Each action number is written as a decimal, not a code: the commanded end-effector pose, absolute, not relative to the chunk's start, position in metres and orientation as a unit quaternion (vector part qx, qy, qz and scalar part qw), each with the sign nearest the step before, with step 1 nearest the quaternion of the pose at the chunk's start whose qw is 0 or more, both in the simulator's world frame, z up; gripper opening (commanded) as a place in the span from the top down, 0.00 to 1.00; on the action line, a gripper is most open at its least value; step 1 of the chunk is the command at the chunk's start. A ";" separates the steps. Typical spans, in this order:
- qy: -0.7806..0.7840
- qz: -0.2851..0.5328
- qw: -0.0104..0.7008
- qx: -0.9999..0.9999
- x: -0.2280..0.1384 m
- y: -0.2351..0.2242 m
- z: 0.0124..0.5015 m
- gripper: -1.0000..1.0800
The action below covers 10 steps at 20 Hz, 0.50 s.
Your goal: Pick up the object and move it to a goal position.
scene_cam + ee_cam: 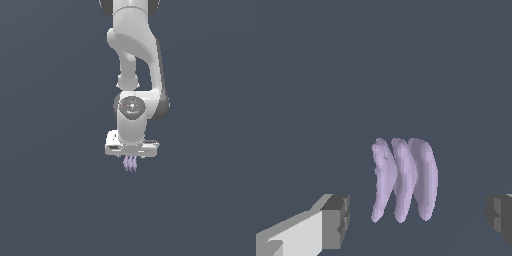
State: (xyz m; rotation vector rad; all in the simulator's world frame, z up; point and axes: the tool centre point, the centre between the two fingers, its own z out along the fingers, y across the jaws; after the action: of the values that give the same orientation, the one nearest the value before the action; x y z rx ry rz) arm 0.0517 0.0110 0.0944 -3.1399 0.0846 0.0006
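The object (404, 181) is a small pale lilac piece of three thin curved ridges side by side. In the wrist view it lies between my gripper's (418, 219) two dark finger pads (336, 220), with a clear gap on each side and neither pad touching it. The gripper is open. In the exterior view the object (130, 163) shows just under the white hand of the gripper (131, 160), much narrower than the hand. My fingers are hard to make out there against the dark ground.
A flat, uniform dark blue-grey surface fills both views. The white arm (134, 55) comes down from the top of the exterior view. No goal marker or other object shows.
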 end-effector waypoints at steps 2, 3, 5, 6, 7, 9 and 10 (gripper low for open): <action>0.030 0.000 0.000 -1.000 0.054 0.009 0.090 0.04; 0.030 0.000 0.000 -1.000 0.054 0.009 0.090 0.04; 0.029 0.000 0.000 -1.000 0.054 0.010 0.090 0.04; 0.029 0.000 0.000 -1.000 0.054 0.010 0.089 0.04; 0.029 0.000 0.000 -1.000 0.054 0.010 0.087 0.04; 0.029 0.000 0.000 -1.000 0.053 0.010 0.081 0.04; 0.029 0.000 0.000 -1.000 0.053 0.010 0.077 0.04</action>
State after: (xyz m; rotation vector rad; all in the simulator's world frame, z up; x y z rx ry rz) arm 0.0539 0.0096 0.0826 -3.1402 0.0914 -0.0009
